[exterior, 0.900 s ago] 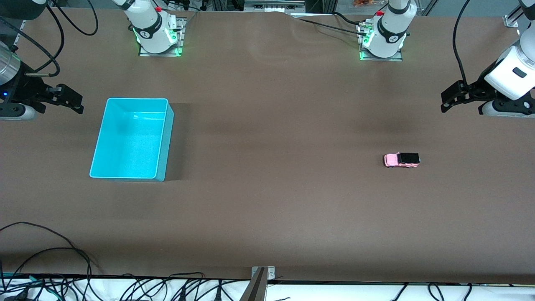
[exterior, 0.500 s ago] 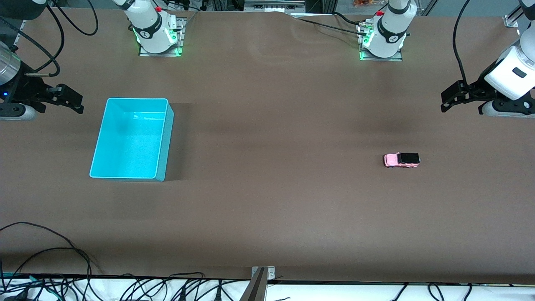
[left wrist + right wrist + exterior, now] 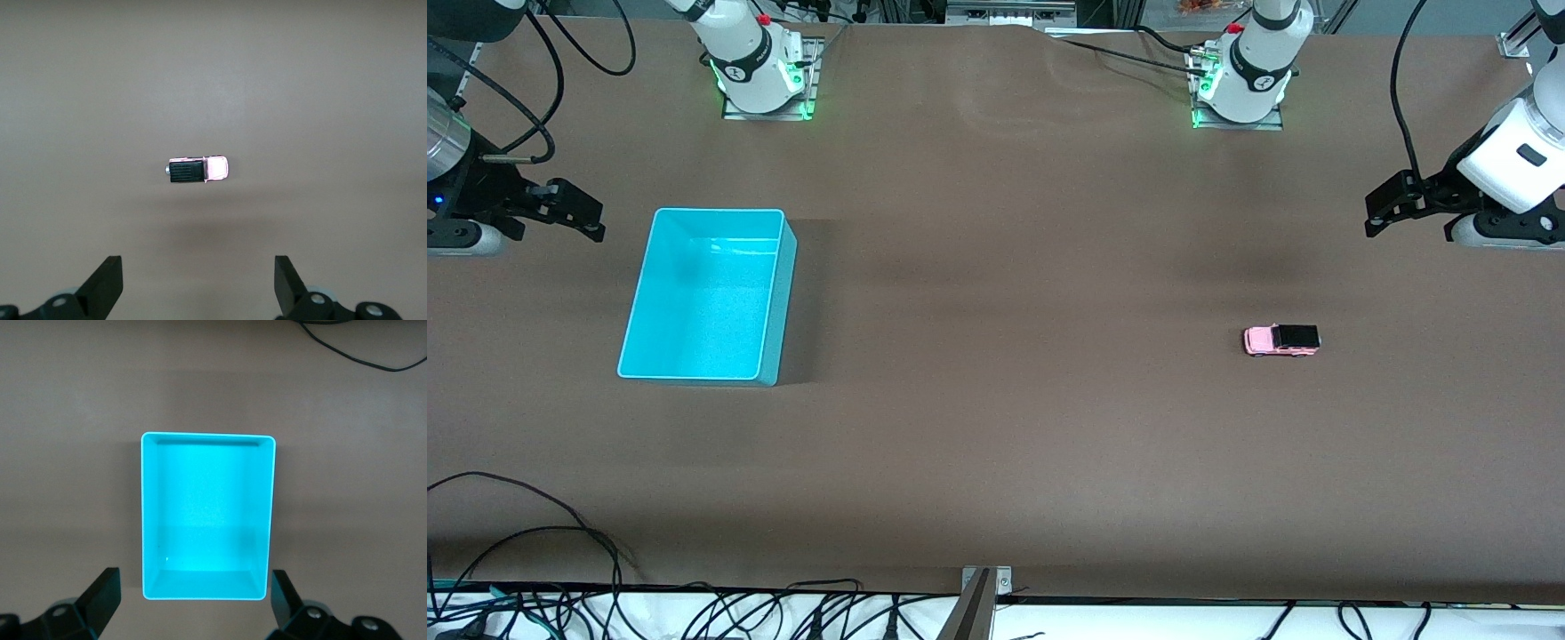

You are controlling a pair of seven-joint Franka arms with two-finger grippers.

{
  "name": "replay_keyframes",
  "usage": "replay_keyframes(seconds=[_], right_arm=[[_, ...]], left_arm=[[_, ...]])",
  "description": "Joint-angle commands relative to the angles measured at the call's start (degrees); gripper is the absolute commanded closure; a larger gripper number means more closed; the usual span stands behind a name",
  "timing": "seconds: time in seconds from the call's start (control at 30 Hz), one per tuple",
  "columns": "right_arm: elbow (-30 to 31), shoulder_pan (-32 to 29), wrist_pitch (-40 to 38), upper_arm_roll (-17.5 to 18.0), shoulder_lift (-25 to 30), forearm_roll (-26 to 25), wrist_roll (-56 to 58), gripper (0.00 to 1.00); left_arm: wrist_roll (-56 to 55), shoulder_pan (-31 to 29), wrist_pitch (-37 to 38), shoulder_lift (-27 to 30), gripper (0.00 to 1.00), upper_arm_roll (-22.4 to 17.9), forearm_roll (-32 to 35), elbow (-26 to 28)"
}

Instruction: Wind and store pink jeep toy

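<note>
The pink jeep toy, light pink with a black roof, stands alone on the brown table toward the left arm's end. My left gripper hangs open and empty in the air at that end of the table, apart from the jeep. A cyan bin sits empty toward the right arm's end. Beside the bin, at the table's end, my right gripper hangs open with nothing between its fingers.
Both arm bases stand along the table's edge farthest from the front camera. Loose black cables lie along the nearest edge, and a small metal bracket sits at its middle.
</note>
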State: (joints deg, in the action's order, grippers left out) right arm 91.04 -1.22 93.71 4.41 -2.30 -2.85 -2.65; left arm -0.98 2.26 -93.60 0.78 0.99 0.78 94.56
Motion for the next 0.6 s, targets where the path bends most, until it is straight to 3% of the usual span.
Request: replay_keyframes(seconds=[0.0,0.57], right_arm=[[-0.6,0.1,-1.0,-0.1,0.2,-0.3,-0.2,0.0],[-0.6,0.1,-1.0,-0.2,0.2,0.4,-0.2,0.0]], left_arm=[[1.0,0.0,1.1,-0.4,0.0,-0.1,0.6,-1.1],[0.9,0.3,1.3,-0.4,0.0,0.5,0.5,-3.1]])
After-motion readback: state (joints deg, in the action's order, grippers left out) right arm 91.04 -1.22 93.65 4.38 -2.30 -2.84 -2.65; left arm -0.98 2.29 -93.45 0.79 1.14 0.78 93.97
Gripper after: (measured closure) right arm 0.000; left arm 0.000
